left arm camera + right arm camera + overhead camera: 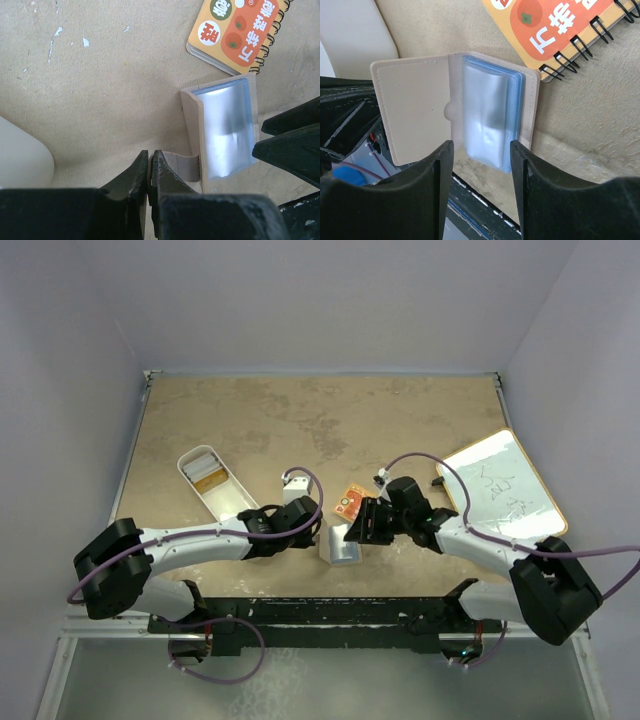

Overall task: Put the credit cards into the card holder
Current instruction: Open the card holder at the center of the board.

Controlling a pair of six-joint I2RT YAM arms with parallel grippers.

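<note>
Low over tabletop (300,430), both arms (200,540) converge on card holder (338,548).

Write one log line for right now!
left gripper: shut on holder tab | right gripper: open, at holder | holder: open | cards: in bin

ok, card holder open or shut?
Open: card holder cover swung back, clear sleeves exposed in right wrist view. Left gripper pinches its tab.
</note>
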